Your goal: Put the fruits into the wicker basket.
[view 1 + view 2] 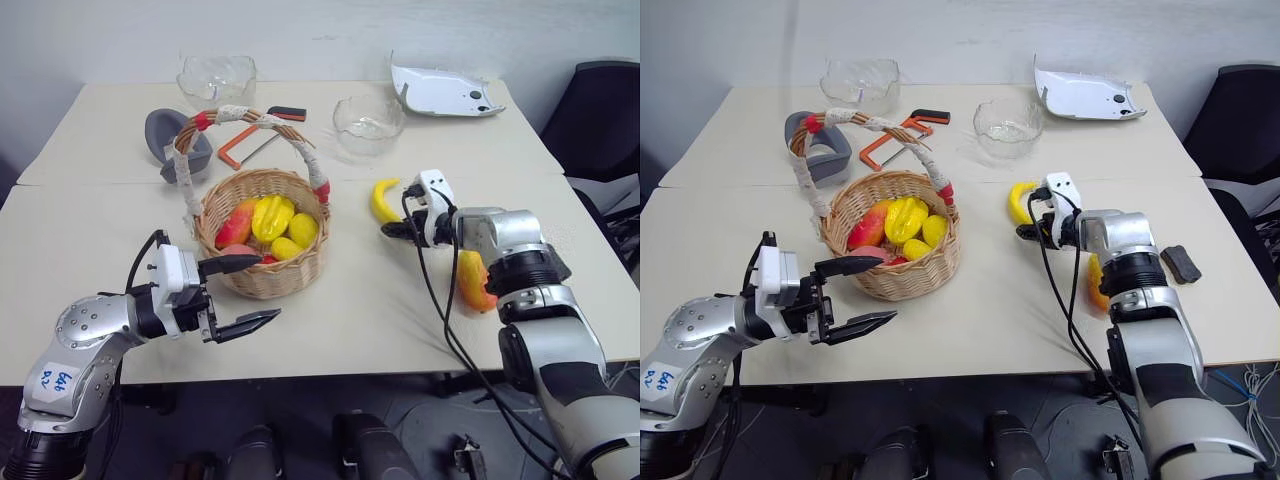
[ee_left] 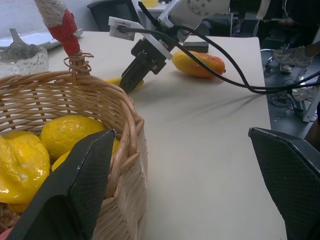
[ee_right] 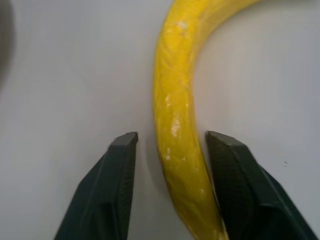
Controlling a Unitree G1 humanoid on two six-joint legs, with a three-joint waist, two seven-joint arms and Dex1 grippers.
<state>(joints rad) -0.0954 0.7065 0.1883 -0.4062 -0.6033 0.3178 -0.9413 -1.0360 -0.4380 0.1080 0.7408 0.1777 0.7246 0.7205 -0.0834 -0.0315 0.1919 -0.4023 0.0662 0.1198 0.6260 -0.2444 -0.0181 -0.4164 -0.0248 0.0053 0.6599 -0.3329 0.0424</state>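
table [image 1: 350,320]: pale beige, seam across the middle
banana [image 3: 175,115]: flat on it, between the right gripper's [image 3: 171,145] fingertips
mango [image 1: 474,281]: nearer the robot than those fingers
wicker basket [image 1: 262,262]: close to the left gripper's [image 1: 255,292] finger
glass bowls [image 1: 368,123]: far beyond the fingers

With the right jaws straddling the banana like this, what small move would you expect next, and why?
Probably finish closing, then lift. In the right wrist view the banana lies between the right gripper's jaws: one jaw seems against it, with a gap left at the other. It rests on the table beside the wicker basket, so it isn't securely gripped yet.
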